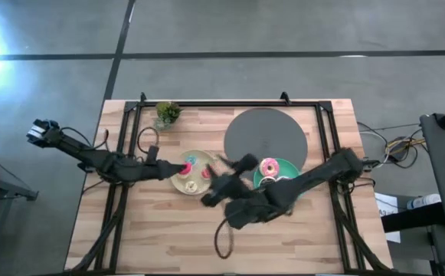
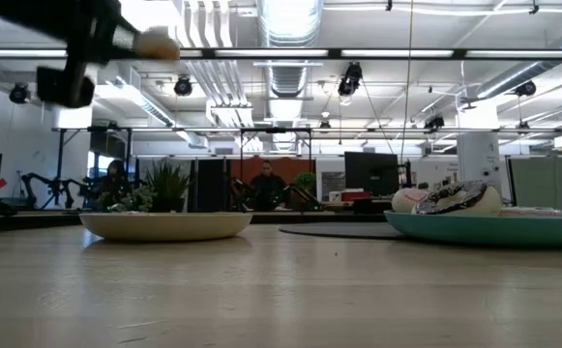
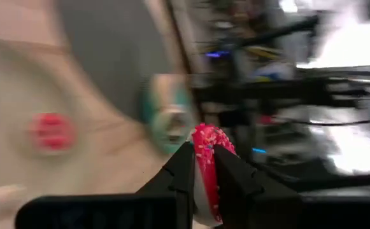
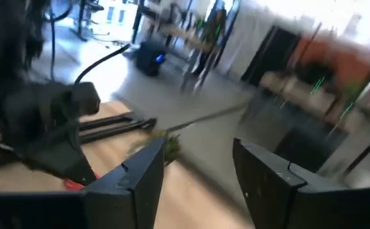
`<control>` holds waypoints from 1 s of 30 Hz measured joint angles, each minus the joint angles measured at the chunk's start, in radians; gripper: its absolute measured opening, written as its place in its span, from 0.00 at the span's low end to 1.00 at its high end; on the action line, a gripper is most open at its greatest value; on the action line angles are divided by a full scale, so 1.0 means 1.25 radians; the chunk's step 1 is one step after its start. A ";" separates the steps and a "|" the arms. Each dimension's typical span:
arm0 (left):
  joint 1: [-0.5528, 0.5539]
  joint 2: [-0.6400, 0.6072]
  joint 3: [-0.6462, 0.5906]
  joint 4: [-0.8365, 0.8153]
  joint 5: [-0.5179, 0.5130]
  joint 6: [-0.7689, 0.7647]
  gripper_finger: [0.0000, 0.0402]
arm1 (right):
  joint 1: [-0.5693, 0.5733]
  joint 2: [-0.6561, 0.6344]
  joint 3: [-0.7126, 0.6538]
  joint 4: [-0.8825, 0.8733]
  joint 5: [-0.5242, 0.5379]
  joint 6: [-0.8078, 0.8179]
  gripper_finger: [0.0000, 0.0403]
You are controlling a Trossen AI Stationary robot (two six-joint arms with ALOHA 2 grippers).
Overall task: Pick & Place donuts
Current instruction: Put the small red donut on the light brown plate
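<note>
Right gripper (image 4: pixel 194 168) nearest the front edge of the table (image 1: pixel 161 245), near its middle, raised; fingers (image 4: pixel 140 168) partly open, nothing between them, touching nothing.

Left gripper (image 3: pixel 200 175) just beyond, over the left rim of the cream plate (image 1: pixel 178 186), lifted clear of it. Fingers (image 3: pixel 181 168) pressed together on a pink sprinkled donut (image 3: pixel 208 152), gripped edge-on, its upper part sticking out past the tips. Same donut seen from above as a red-pink spot at the gripper tip (image 1: pixel 185 168).

On the cream plate, mid-table slightly left of centre: a blue donut toward the back rim, a red mini (image 1: pixel 205 173) at the right rim, one more small pale ring, colour unclear. In the left wrist view, a blurred red ring (image 3: pixel 52 130) on that plate.

Teal plate (image 1: pixel 290 164) to the right, partly under the right arm: large pink donut (image 1: pixel 269 168) on it, a dark ring just in front, mostly hidden. In the low view, a dark sprinkled donut (image 2: pixel 452 197) and a pale one behind it above the teal rim.

Farther back: dark round disc (image 1: pixel 266 138) toward the rear edge, small potted plant (image 1: pixel 166 113) near the rear left corner.
</note>
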 joint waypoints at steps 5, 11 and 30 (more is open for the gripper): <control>0.017 0.038 0.000 -0.177 -0.014 -0.052 0.06 | -0.007 -0.086 -0.001 -0.376 -0.093 0.511 0.43; 0.099 0.144 0.000 -0.186 0.047 -0.005 0.10 | -0.008 -0.089 -0.003 -0.416 -0.109 0.541 0.43; 0.264 0.356 0.002 -0.071 0.259 0.075 0.27 | -0.014 -0.087 -0.007 -0.459 -0.124 0.526 0.42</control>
